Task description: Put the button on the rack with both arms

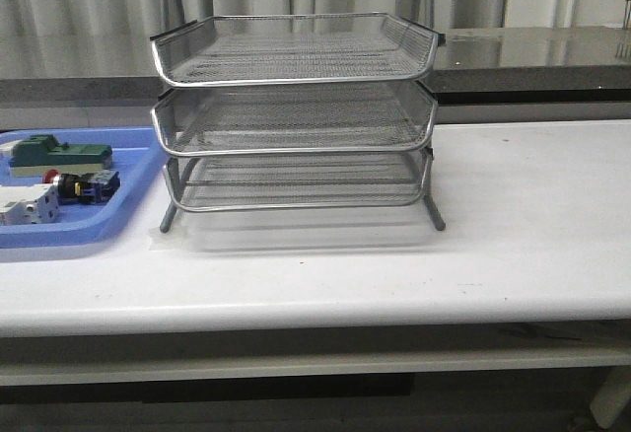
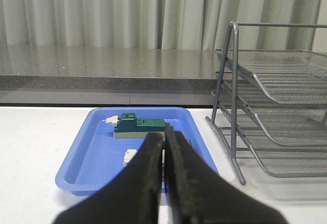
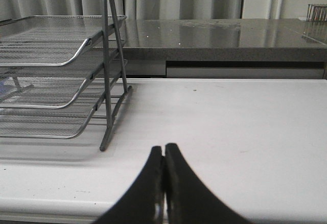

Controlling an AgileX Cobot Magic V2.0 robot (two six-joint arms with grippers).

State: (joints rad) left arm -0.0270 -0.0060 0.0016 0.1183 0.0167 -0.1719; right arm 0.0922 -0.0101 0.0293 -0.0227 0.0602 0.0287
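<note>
The button [image 1: 87, 186], with a red head and a black body with yellow and blue bits, lies in the blue tray [image 1: 128, 205] at the left of the table. The three-tier silver wire-mesh rack [image 1: 296, 116] stands at the table's middle; it also shows in the left wrist view [image 2: 276, 116] and in the right wrist view [image 3: 56, 81]. No arm shows in the front view. My left gripper [image 2: 164, 138] is shut and empty, in front of the blue tray [image 2: 97, 157]; its fingers hide the button. My right gripper [image 3: 164, 150] is shut and empty, over bare table to the right of the rack.
In the blue tray lie a green block [image 1: 54, 153] [image 2: 139, 126] and a white boxy breaker [image 1: 28, 204]. A grey counter [image 1: 552, 57] runs behind the white table [image 1: 532, 215], with curtains behind it.
</note>
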